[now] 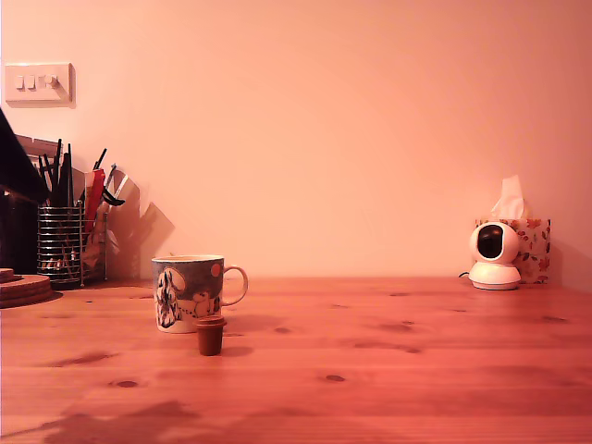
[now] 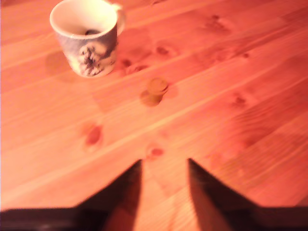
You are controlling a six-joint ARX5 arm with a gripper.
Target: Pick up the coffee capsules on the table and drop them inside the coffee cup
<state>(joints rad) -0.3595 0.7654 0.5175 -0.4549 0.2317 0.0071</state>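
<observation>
in the exterior view the mug (image 1: 190, 292) stands left of centre on the wooden table (image 1: 416, 370), its handle toward that view's right, printed with white cartoon figures; no wording can be read on it. one brown capsule (image 1: 210, 336) stands upright just in front of it. the wrist view shows something dark lying inside the mug. the gripper (image 2: 164, 185) hangs above bare wood, its jaws apart, holding nothing.
</observation>
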